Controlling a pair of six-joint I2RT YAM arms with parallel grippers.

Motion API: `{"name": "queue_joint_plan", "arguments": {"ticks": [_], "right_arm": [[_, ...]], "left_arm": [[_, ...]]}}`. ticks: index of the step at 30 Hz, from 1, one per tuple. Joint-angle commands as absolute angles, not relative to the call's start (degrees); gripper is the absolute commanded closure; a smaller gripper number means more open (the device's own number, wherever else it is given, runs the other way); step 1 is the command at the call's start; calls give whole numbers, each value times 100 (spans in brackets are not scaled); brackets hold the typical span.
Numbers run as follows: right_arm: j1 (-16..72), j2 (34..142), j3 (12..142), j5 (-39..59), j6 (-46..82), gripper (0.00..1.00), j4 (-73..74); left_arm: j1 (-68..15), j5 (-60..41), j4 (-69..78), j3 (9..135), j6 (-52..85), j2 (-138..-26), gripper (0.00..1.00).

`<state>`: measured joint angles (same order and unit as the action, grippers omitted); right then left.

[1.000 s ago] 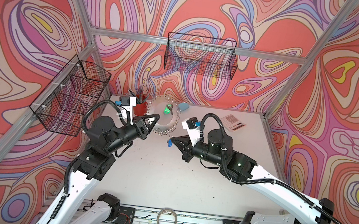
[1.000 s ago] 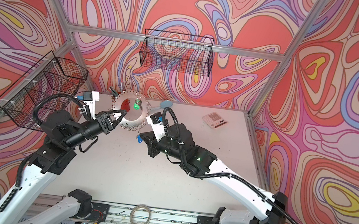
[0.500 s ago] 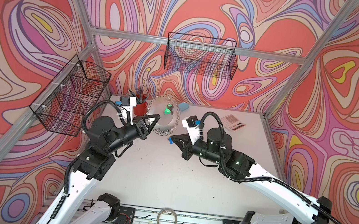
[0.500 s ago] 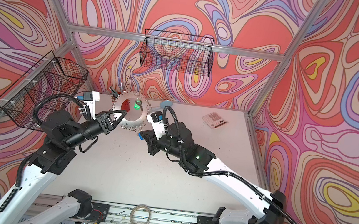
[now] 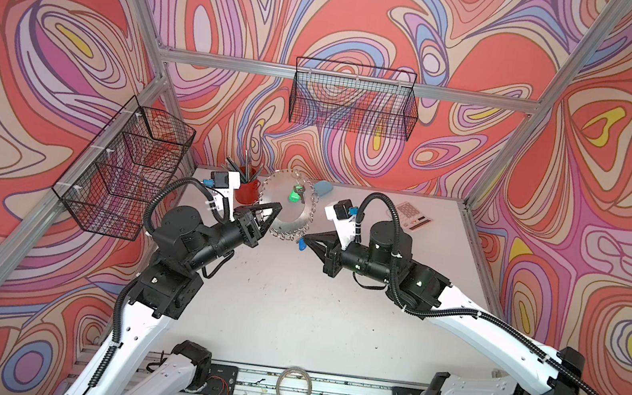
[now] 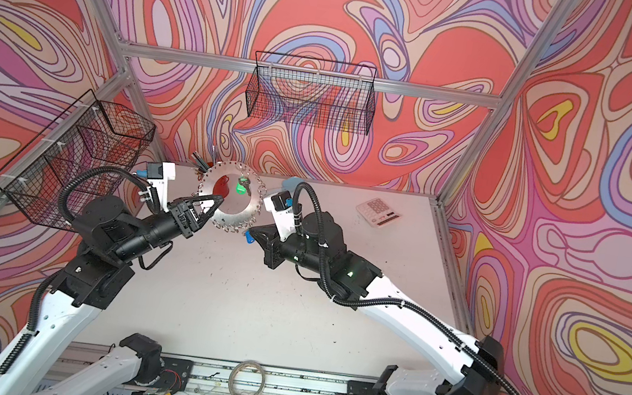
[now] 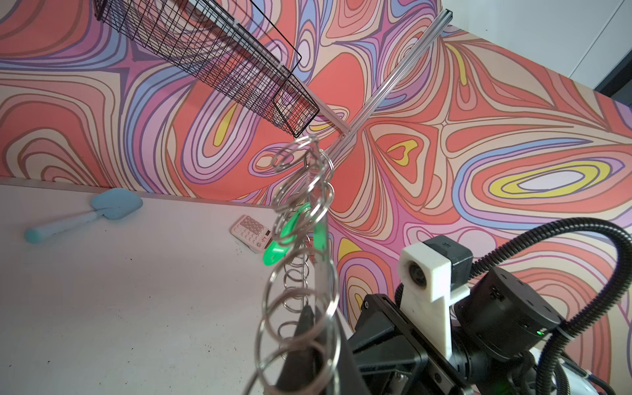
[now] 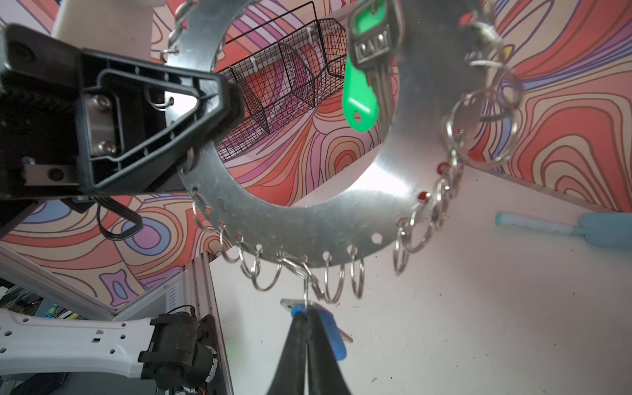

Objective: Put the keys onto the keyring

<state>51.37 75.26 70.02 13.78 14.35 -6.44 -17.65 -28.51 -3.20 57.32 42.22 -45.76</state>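
Over a speckled white table point(image 5: 290, 308), keyring point(image 8: 307, 222) held up; swirl-patterned walls point(image 5: 351, 23) surround.

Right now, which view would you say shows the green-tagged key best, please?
Right wrist view: the green-tagged key hangs large and sharp. Left wrist shows its tag behind the keyring; both top views, a green speck.

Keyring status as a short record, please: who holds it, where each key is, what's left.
keyring: lifted off the table, clamped at its rim by the left gripper
green-tagged key: hanging on the keyring
blue-tagged key: pinched in the shut right gripper, at a split ring on the lower rim
threaded: cannot tell
remaining: blue-tagged key
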Motion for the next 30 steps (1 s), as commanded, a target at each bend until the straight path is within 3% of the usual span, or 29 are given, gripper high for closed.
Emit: {"name": "queue_joint_plan", "arguments": {"ticks": [1,30], "right_arm": [[5097,7531,6926,1659,1516,100,-458],[4879,7413,6577,2297,1699,100,-424]], "left_arm": [[-1791,-2929,4,5722,4280,-4460,100],[-1793,-2734,-33,5727,4342,-4476,100]]}}
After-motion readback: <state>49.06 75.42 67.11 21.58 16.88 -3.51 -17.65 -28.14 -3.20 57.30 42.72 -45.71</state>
